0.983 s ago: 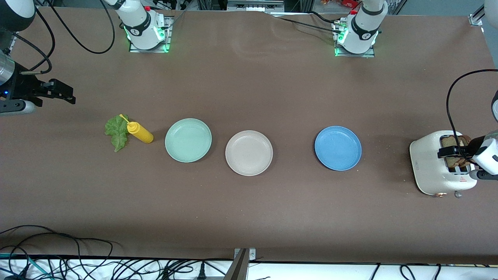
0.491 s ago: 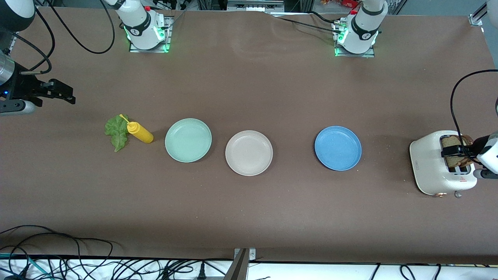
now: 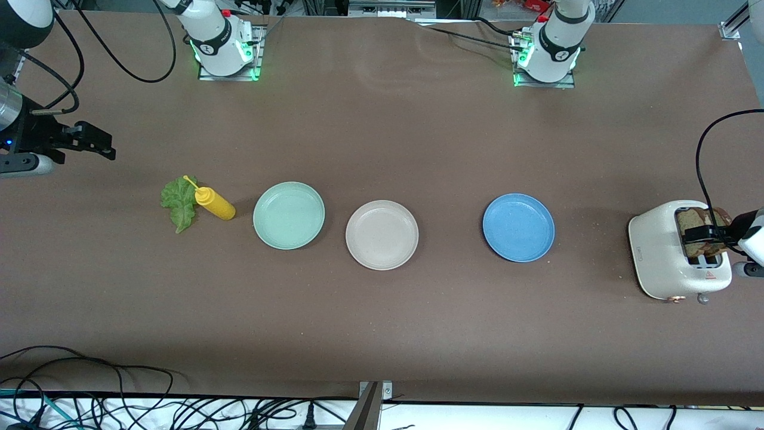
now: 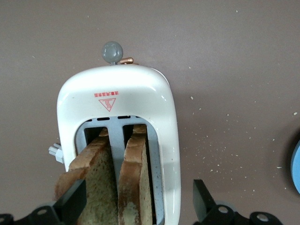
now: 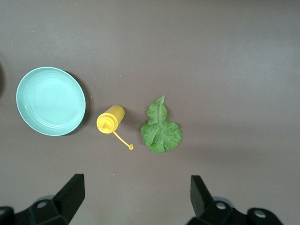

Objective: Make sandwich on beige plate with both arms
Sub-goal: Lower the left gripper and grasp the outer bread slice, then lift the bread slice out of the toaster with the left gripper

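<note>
Two tan bread slices (image 3: pixel 699 228) stand upright in the slots of a white toaster (image 3: pixel 656 251) at the left arm's end of the table. My left gripper (image 3: pixel 705 235) hovers over the toaster, open. In the left wrist view its fingers straddle both slices (image 4: pixel 101 178) and one toaster wall (image 4: pixel 117 98), and the gripper (image 4: pixel 137 194) grips nothing. The beige plate (image 3: pixel 382 235) sits bare mid-table. A green lettuce leaf (image 3: pixel 179 203) lies on the table toward the right arm's end. My right gripper (image 3: pixel 98 143) waits open above the table there, and in its wrist view (image 5: pixel 136 187) the leaf (image 5: pixel 161 126) lies below.
A yellow squeeze bottle (image 3: pixel 215 204) stands upright beside the lettuce, and also shows in the right wrist view (image 5: pixel 111 118). A mint green plate (image 3: pixel 289 215) sits beside the beige plate. A blue plate (image 3: pixel 518 227) sits between the beige plate and the toaster. Cables run along the table's near edge.
My left gripper has shifted a little toward the left arm's end of the table over the toaster, still open. The right arm has not moved.
</note>
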`<action>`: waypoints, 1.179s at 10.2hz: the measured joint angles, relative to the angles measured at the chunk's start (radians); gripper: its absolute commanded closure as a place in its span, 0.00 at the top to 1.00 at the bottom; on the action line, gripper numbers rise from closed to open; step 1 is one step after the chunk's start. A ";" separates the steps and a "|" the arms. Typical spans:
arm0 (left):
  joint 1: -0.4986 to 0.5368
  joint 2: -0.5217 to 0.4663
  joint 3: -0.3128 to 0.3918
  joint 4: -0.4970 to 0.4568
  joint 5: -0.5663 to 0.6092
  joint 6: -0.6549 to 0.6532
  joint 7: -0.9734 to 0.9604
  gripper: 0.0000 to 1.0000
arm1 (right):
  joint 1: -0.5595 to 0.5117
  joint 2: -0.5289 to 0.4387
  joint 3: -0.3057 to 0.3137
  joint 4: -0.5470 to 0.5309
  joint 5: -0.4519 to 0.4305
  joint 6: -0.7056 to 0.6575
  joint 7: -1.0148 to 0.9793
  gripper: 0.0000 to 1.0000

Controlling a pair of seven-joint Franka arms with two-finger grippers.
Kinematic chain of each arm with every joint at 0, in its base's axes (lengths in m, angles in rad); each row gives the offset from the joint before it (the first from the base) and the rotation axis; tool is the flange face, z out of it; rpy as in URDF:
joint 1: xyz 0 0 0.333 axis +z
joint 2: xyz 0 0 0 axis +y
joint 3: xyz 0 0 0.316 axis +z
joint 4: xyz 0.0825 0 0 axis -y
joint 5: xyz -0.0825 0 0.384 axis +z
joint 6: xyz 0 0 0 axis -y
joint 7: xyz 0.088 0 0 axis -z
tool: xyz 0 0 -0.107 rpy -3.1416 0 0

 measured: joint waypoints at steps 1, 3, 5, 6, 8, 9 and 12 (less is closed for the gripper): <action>0.000 0.002 0.000 0.000 0.000 0.000 0.000 0.92 | 0.000 0.000 0.000 0.000 0.000 0.000 0.000 1.00; 0.000 0.010 -0.002 0.000 0.000 0.000 -0.003 0.81 | 0.000 0.000 0.000 0.000 0.000 0.000 0.000 1.00; -0.002 0.018 -0.006 0.000 -0.001 -0.005 -0.009 0.61 | 0.000 0.000 0.000 0.000 0.000 0.000 0.000 1.00; -0.003 0.020 -0.007 0.000 -0.001 -0.012 -0.010 0.46 | 0.000 0.000 0.000 0.000 0.000 0.000 0.000 1.00; -0.006 0.020 -0.009 0.000 -0.001 -0.034 -0.010 0.27 | 0.000 0.000 0.000 0.000 0.000 0.000 0.000 1.00; -0.006 0.020 -0.009 0.002 0.000 -0.042 -0.009 0.24 | 0.000 0.000 0.000 0.000 0.000 0.000 0.000 1.00; -0.009 0.020 -0.009 0.007 0.017 -0.059 -0.004 0.00 | 0.000 0.000 0.000 0.000 0.000 0.000 0.000 1.00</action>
